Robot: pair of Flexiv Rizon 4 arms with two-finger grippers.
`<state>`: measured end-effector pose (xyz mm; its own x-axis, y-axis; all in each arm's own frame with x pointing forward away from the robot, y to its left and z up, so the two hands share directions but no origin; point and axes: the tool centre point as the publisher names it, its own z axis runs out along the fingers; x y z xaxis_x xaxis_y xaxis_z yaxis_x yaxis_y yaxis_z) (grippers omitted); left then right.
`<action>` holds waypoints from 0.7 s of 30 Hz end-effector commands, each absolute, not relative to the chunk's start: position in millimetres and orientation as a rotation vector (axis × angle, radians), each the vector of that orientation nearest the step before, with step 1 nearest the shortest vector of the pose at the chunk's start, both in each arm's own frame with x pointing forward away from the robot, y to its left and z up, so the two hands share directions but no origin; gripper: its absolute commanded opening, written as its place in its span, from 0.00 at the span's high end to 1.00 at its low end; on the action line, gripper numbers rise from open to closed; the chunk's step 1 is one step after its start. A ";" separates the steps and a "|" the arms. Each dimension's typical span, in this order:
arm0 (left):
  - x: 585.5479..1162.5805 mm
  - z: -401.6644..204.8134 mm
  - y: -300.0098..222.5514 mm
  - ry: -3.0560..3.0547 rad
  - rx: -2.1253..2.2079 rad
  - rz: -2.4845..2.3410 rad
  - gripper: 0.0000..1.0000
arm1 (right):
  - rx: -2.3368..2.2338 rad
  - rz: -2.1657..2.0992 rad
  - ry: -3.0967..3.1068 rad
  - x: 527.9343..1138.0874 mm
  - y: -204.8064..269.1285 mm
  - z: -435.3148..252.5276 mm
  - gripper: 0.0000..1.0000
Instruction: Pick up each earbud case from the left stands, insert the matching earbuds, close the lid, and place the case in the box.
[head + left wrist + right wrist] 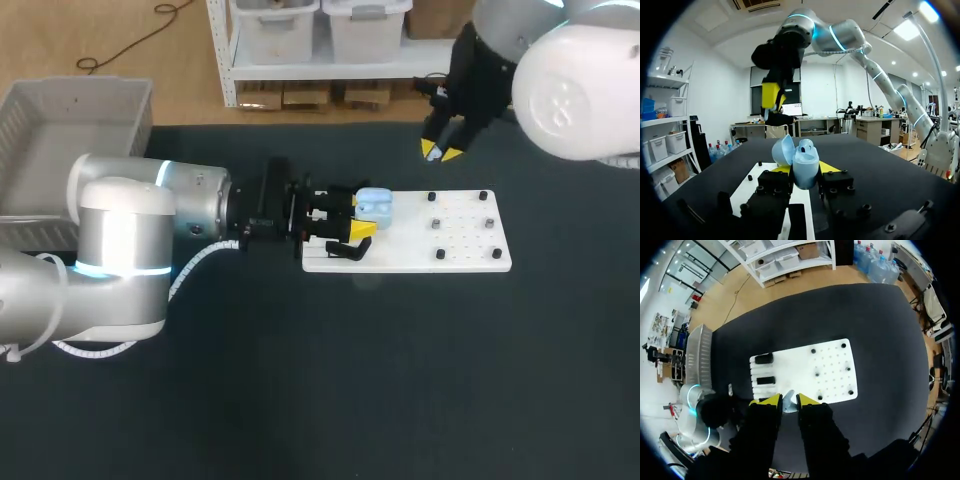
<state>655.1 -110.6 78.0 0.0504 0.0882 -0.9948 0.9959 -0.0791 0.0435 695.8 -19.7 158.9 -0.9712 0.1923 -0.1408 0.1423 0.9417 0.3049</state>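
Note:
A pale blue earbud case [376,204] is held over the left end of the white board [450,255], and my left gripper [364,214] is shut on it from both sides. In the left wrist view the case [805,165] stands upright between the yellow fingertips [829,166] with its lid [782,149] swung open. My right gripper [440,152] hangs above the table beyond the board's far edge. In the right wrist view a small pale earbud [788,405] is pinched between the tips of that gripper [788,399].
Black case stands [340,250] sit at the board's left end, and several small black pegs [437,224] dot its right half. A grey box [70,110] stands at the far left of the table. The dark tabletop [400,380] stretches in front of the board.

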 end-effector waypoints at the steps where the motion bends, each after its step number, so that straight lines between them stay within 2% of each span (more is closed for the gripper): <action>1: 655.1 78.3 -110.4 1.204 1.356 -1.186 1.00 | 0.198 0.454 2.933 671.4 -9.3 179.0 1.00; 21: 655.1 78.3 -110.4 1.204 1.356 -1.186 1.00 | -0.044 0.488 3.080 637.1 42.6 163.6 1.00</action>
